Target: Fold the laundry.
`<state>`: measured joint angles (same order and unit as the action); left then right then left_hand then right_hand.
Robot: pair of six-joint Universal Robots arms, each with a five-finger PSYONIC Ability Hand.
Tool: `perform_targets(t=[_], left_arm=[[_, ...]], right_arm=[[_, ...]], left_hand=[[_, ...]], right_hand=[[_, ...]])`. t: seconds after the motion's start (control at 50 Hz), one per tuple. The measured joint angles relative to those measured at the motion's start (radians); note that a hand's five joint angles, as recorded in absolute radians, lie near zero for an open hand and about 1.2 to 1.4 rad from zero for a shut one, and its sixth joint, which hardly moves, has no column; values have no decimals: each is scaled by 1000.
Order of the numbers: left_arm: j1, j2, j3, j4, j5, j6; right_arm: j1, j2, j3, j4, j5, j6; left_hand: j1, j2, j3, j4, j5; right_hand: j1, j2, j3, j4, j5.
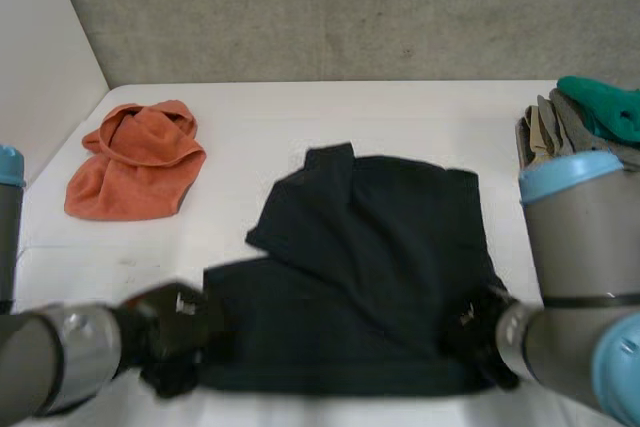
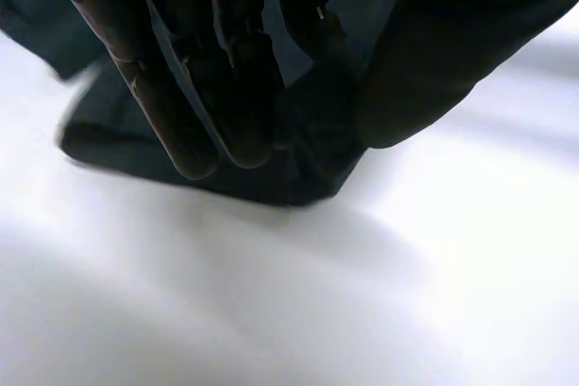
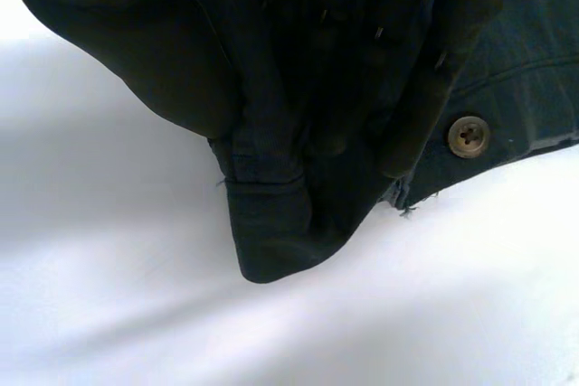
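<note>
Table [image 1: 300, 117]: left robot hand [image 1: 170, 339], right robot hand [image 1: 482, 335] pinch dark garment [image 1: 370, 257].

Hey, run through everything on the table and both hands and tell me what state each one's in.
dark garment, spread out, partly folded over itself.
left hand, shut on the garment's near left corner.
right hand, shut on its near right corner, beside a button.
orange cloth, crumpled, not folded.
clothes pile, stacked, folded.
</note>
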<state>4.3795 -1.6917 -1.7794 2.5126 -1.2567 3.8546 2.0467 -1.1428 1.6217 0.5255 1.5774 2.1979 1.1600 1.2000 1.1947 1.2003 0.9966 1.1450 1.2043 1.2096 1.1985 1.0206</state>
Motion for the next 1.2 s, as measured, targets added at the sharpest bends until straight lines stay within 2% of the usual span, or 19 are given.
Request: perform_targets(t=[0.04,0.08,0.18,0.32,0.46,0.5,0.6,0.66,0.72,0.78,0.86,0.9,1.04,1.2], left_arm=[[-4,13,-2,-86,-1,41],[-7,15,5,-118,-1,64],[-22,-16,45,-66,-5,70],[-57,-154,167,190,-34,-52],[-61,-282,407,452,-60,-171],[-56,-299,507,551,-68,-212],[-30,-293,747,899,-124,-377],[-11,-269,833,1101,-188,-508],[2,-249,868,1200,-226,-608],[11,-234,867,1211,-232,-671],[12,-224,835,1178,-220,-693],[9,-208,761,1127,-196,-699],[-11,-182,537,1086,-155,-675],[-34,-192,259,1062,-109,-591]], right_arm=[[-9,-36,48,-8,-5,-34],[-17,-59,71,-29,-12,-49],[-29,-81,70,-87,-25,-26],[-23,-51,-3,-207,-18,112],[-22,18,-179,-439,29,140],[-17,34,-273,-536,55,149],[-2,43,-497,-846,87,229],[2,36,-568,-1089,61,311],[6,34,-597,-1291,18,378],[8,46,-612,-1406,-20,422],[10,67,-623,-1424,-38,447],[11,106,-639,-1385,-53,485],[-4,194,-641,-1272,-96,552],[-28,295,-550,-1117,-172,538]], left_hand=[[0,0,0,0,0],[0,0,0,0,0],[0,0,0,0,4],[0,0,0,3,13],[0,0,0,3,13],[0,0,0,3,13],[0,0,0,3,13],[0,0,0,3,13],[0,0,0,3,18],[0,0,0,4,18],[0,0,0,3,18],[0,0,0,3,18],[0,0,0,3,18],[0,0,1,4,18]], right_hand=[[0,2,0,0,0],[0,2,0,0,0],[0,2,0,0,0],[0,2,0,0,0],[0,2,0,0,0],[0,2,0,0,0],[0,2,0,0,0],[0,2,0,0,0],[0,2,0,0,0],[0,2,0,0,2],[0,2,0,0,2],[0,2,0,0,3],[0,2,0,0,3],[0,2,0,0,3]])
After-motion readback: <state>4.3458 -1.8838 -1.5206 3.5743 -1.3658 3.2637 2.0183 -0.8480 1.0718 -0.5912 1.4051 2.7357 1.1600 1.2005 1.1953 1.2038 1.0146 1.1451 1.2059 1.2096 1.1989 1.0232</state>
